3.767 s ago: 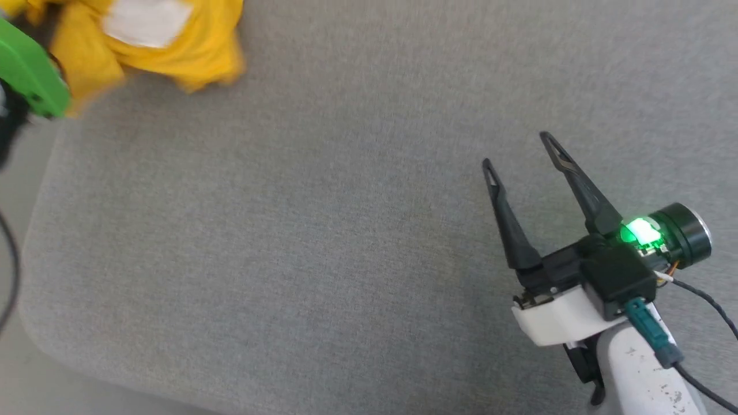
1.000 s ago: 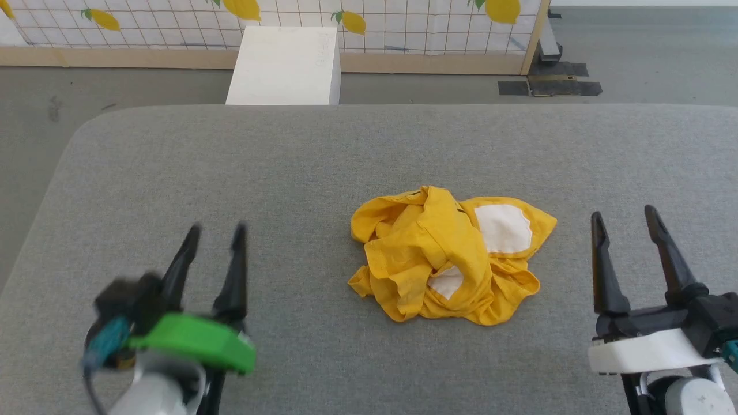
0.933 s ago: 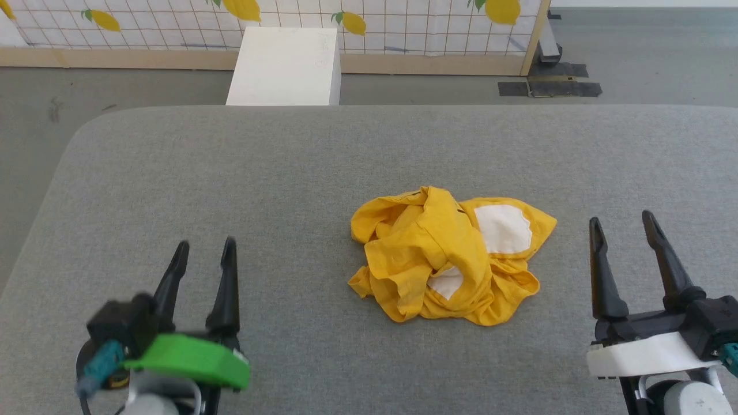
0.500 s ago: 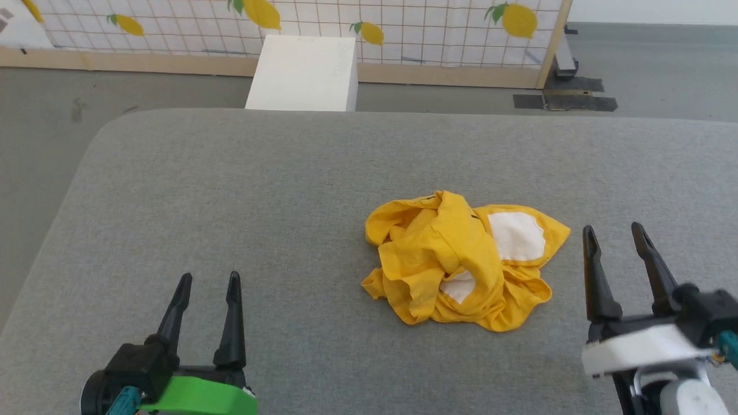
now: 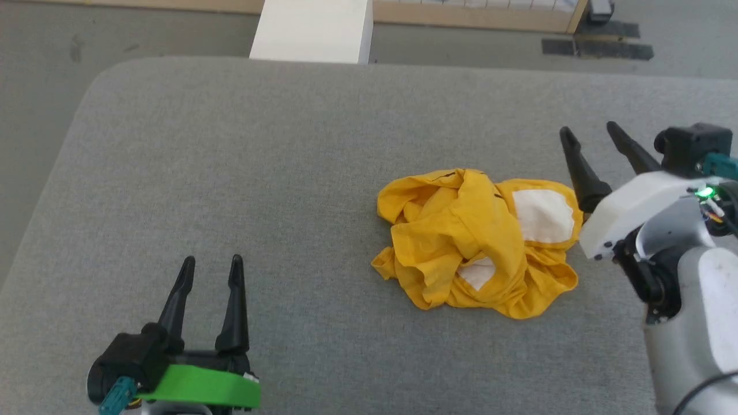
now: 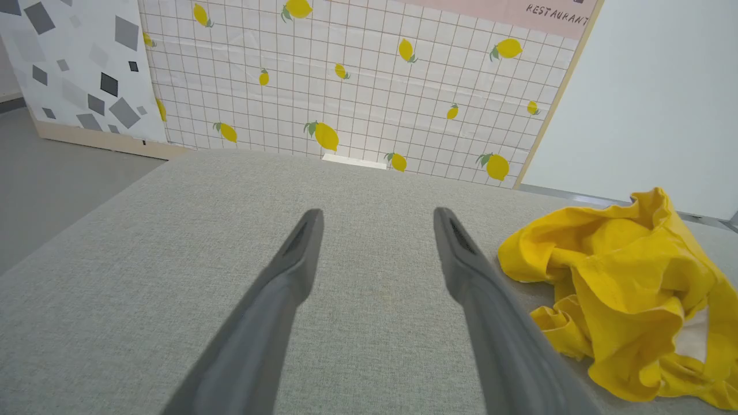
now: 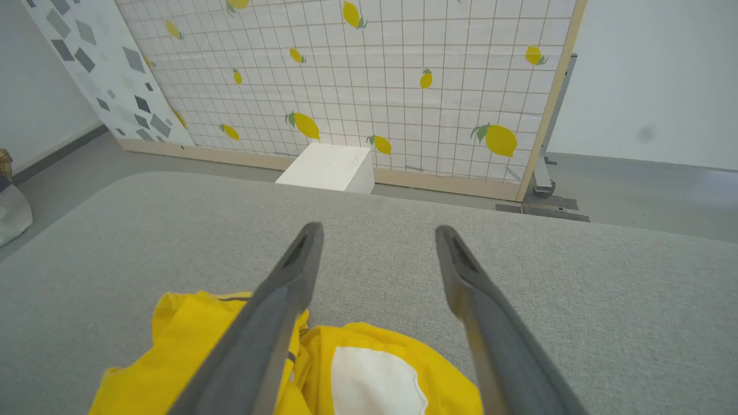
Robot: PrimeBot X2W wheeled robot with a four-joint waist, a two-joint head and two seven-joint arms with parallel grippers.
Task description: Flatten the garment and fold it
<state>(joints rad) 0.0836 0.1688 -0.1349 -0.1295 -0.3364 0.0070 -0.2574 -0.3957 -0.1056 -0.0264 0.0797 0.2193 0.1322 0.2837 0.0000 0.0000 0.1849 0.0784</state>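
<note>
"RESTAURANT", dark capitals, on pink band [image 6: 519,8] topping lemon-print screen [image 6: 357,86]

Splayed: left end effector [image 5: 212,259], right end effector [image 5: 588,127]

A grey fabric-covered desk [image 5: 230,173] with rounded corners stands on grey floor [image 5: 34,69]. Past its far edge sits a white box [image 5: 314,29]; behind that, a wood-framed lemon-print grid panel [image 7: 403,86] and a panel of grey shapes [image 6: 75,63].
</note>
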